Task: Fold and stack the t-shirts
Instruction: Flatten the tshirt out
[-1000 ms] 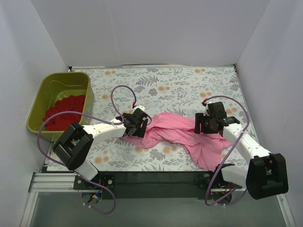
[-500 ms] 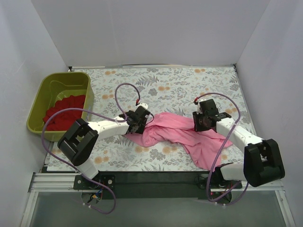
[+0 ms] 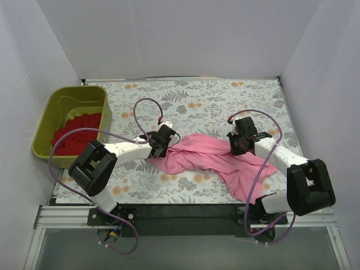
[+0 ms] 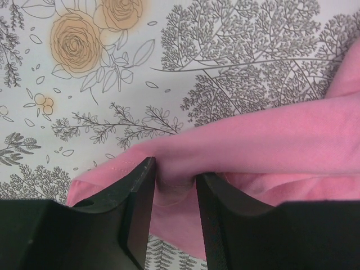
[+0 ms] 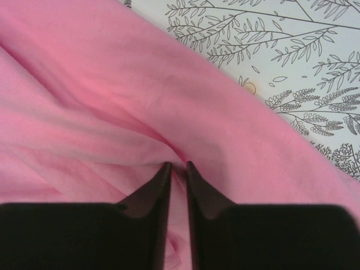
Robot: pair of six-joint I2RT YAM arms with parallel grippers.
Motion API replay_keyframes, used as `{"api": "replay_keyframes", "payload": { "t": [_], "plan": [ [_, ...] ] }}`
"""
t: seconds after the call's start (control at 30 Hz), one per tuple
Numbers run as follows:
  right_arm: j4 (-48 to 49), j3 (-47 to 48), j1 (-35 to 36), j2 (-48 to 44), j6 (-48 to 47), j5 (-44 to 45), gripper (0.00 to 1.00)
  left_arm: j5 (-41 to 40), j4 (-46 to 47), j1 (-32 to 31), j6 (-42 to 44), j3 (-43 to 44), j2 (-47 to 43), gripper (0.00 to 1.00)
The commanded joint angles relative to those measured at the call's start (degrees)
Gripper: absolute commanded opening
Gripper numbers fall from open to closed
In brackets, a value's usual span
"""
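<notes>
The pink t-shirt (image 3: 216, 162) lies crumpled across the middle of the flowered table, stretched between my two grippers. My left gripper (image 3: 159, 144) is shut on a thick fold at the shirt's left end (image 4: 236, 140); its fingers (image 4: 138, 202) pinch the cloth. My right gripper (image 3: 238, 143) is shut on a fold at the shirt's upper right (image 5: 112, 112); its fingertips (image 5: 160, 180) are nearly together with pink cloth between them. The deep red t-shirt (image 3: 76, 132) lies bunched in the olive-green tub (image 3: 53, 109) at the left.
The tub stands at the table's left edge. White walls close in the back and both sides. The flowered tablecloth (image 3: 208, 101) shows behind the shirt. Purple cables loop above both arms.
Both grippers have moved a little toward the back of the table, closing on the pink shirt. The shirt lies nearly as it did before.
</notes>
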Motion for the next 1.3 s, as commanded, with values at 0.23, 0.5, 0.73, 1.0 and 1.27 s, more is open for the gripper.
{"api": "replay_keyframes", "payload": {
  "t": [0.23,0.5,0.73,1.0,1.27],
  "plan": [
    [2.0,6.1,0.4,-1.1,-1.7,5.3,0.01,-2.5,-0.4,6.5,0.5,3.3,3.6,0.35],
    [3.1,23.3,0.4,-2.3,-7.3,16.6,0.01,-2.5,2.3,8.4,5.7,10.1,7.7,0.36],
    [2.8,36.3,0.4,11.3,-8.3,27.1,0.07,-3.9,2.5,9.9,7.9,18.0,8.5,0.49],
    [-1.6,29.2,-3.0,6.1,-2.4,21.0,0.43,11.1,-5.1,7.4,-8.5,15.9,-4.6,0.78],
    [-3.5,8.9,-4.7,-10.1,7.6,-1.1,0.43,15.6,-5.8,-2.3,-24.3,4.6,-6.6,0.80]
  ]
}}
